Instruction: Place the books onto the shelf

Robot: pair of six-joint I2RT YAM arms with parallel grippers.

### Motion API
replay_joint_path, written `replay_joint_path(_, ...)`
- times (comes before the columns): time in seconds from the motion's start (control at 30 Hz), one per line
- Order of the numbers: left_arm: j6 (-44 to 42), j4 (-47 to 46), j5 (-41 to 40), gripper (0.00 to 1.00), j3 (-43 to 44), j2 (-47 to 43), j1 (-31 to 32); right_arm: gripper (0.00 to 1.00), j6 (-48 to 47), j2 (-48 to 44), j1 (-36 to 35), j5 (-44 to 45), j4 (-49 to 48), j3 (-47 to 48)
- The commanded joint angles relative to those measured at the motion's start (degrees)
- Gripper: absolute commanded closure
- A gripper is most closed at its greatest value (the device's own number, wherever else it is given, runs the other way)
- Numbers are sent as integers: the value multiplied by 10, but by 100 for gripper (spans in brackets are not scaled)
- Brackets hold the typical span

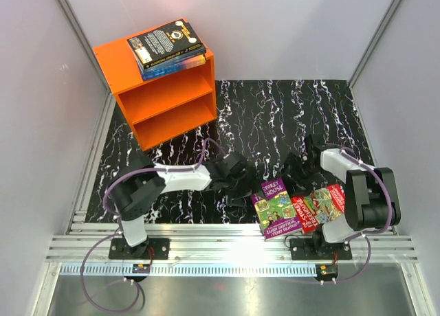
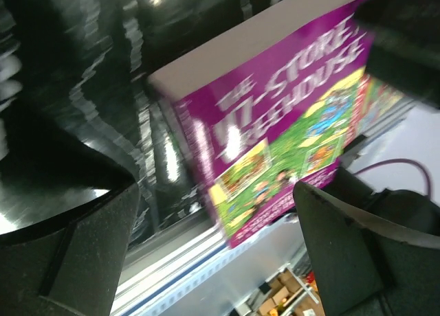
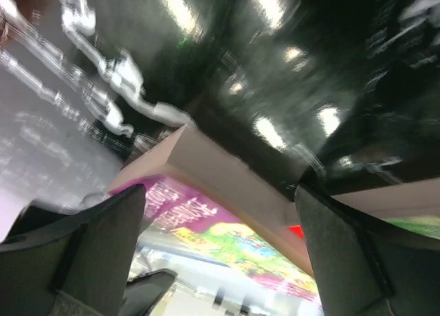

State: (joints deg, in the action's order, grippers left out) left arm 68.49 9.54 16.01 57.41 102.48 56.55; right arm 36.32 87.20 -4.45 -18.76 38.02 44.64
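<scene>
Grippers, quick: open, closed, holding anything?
Left gripper: open, holding nothing; green-purple book ahead of it.
Right gripper: open, holding nothing.

In the top view, my right arm [image 1: 368, 199] covers the near right part of the red book [image 1: 328, 200]. Where that book meets the green-purple book [image 1: 278, 207], I cannot tell which lies on top. The black book [image 1: 167, 41] hides all but the side edges of the blue book [image 1: 180, 66], and its cover print is too small to read. My left wrist view is motion-blurred, and the purple cover runs off the top edge. My right wrist view smears the surface [image 3: 289, 55] into streaks.
</scene>
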Motion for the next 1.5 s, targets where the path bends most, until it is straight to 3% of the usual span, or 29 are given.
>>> replay_joint_path(0.0,3,-37,-12,1,33,53,0,5,12,-6,1,-74,-90,-44)
replay_joint_path(0.17,-1,-30,-4,1,84,91,0,12,22,-36,1,-107,-87,-68)
replay_joint_path(0.43,-6,-16,10,1,103,114,-3,13,23,-199,1,-87,52,-46)
replay_joint_path(0.63,-6,-17,19,1,107,124,-8,15,63,-275,1,-123,37,-121)
replay_joint_path(0.83,-3,-19,24,1,104,126,-14,26,72,-323,1,-137,33,-184)
replay_joint_path(1.2,2,-26,34,2,101,120,-15,67,104,-443,0,-144,76,-222)
replay_joint_path(1.23,2,-31,37,2,99,112,-18,75,102,-447,1,-145,80,-225)
replay_joint_path(1.3,3,-52,48,1,88,98,-21,82,104,-465,1,-152,86,-229)
replay_joint_path(1.33,2,-64,53,1,83,91,-24,93,107,-471,0,-159,87,-234)
replay_joint_path(1.4,-3,-108,70,1,60,64,-29,100,117,-491,1,-167,87,-232)
replay_joint_path(1.47,-14,-137,74,1,40,32,-40,100,121,-502,1,-173,91,-213)
